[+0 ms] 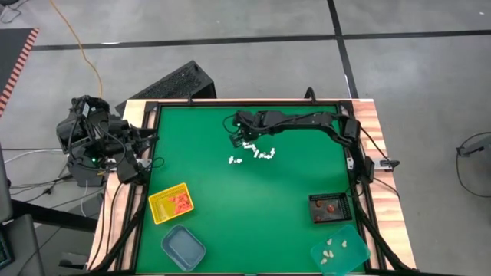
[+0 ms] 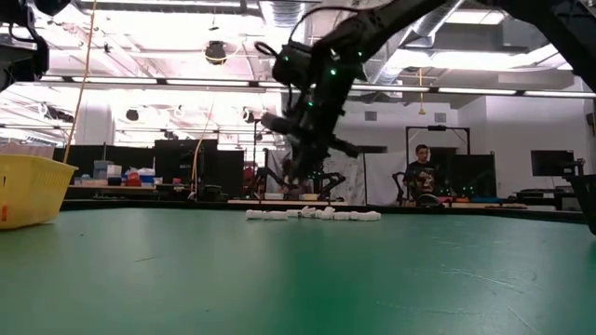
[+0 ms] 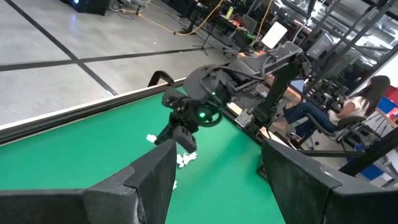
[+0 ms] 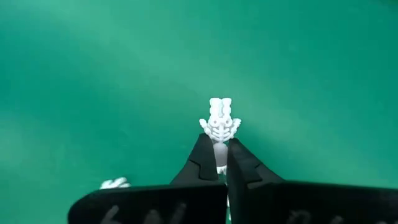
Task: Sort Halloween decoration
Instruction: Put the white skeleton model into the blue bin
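Note:
Several tiny white decoration pieces [image 1: 257, 153] lie loose on the green mat toward its far side; in the low view they form a short row [image 2: 312, 215]. My right gripper [image 4: 216, 144] hovers over them [image 1: 236, 138], slanting down and shut on one white skeleton-shaped piece [image 4: 219, 121]. My left gripper [image 3: 217, 158] waits open beyond the mat's left edge [image 1: 142, 149], nothing between its fingers. My right gripper pinches one end of the skeleton piece [image 4: 217, 142] between its two fingertips. The ribbed body and the other end [image 4: 219, 106] stick out beyond the tips. The fingers slant down from above. The piece is lifted clear of the mat.
A yellow tray [image 1: 157, 208] with orange-red pieces and a blue-grey tray [image 1: 182, 247] stand near left. A black tray [image 1: 316, 208] and a teal tray [image 1: 345, 259] with cream pieces stand near right. A person sits beyond the table [image 2: 421, 172].

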